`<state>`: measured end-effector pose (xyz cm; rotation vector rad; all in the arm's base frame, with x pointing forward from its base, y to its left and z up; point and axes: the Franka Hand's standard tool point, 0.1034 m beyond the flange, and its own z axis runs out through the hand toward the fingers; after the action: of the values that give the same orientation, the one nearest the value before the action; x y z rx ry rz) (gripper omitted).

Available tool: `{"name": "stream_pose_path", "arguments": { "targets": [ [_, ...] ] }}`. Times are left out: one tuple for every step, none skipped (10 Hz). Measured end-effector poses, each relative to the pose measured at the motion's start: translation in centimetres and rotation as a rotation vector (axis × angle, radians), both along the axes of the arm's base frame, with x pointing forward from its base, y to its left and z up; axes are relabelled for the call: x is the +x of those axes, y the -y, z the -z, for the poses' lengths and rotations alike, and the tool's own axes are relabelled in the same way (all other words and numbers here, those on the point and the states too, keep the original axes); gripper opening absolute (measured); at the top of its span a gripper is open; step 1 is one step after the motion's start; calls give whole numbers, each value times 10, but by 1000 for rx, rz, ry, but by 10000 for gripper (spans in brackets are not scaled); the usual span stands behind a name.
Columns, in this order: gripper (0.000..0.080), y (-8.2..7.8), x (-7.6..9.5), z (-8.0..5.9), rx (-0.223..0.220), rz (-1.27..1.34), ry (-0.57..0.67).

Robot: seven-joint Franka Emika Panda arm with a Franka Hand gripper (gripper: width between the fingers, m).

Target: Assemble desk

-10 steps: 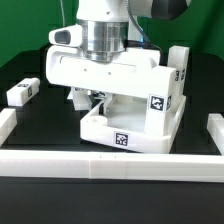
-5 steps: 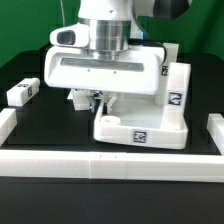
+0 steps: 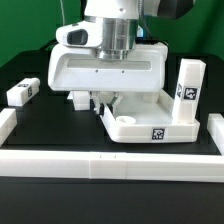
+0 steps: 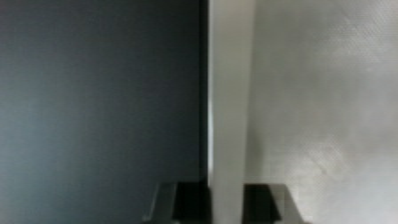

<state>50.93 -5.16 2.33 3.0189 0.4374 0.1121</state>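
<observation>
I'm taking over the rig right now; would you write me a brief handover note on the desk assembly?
Gripper: shut on the tabletop's raised rim.
Tabletop: toward the exterior view's right, rim up.
Done: one leg stands upright at its near right corner and another at its far right corner, mostly hidden behind the gripper; how firmly they are seated I cannot tell.
Left: a loose leg lies at the exterior view's left, and a white part is half hidden behind the gripper. The other two corners show no legs.
</observation>
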Motion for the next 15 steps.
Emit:
{"name": "stream_pose_path", "arguments": {
  "targets": [
    [60, 0, 1, 0, -7, -59, -4],
    [60, -5, 10, -4, -24, -171, -3],
    [60, -10, 15, -7, -35, -216, 3],
    [60, -13, 17, -7, -41, -250, 3],
    [60, -15, 18, -7, -51, -316, -2],
    [60, -12, 18, -7, -57, -368, -8],
    [60, -11, 18, -7, -60, -388, -10],
    [60, -10, 18, -7, -70, -464, -18],
    [60, -10, 18, -7, -78, -518, -24],
    [60, -11, 19, -7, -88, -583, -31],
    [60, -20, 26, -10, -100, -648, -28],
    [60, -28, 33, -11, -109, -702, -23],
    [60, -37, 39, -12, -119, -773, -26],
    [60, -44, 44, -11, -125, -847, -42],
    [60, -40, 43, -11, -139, -938, -53]
  ]
}}
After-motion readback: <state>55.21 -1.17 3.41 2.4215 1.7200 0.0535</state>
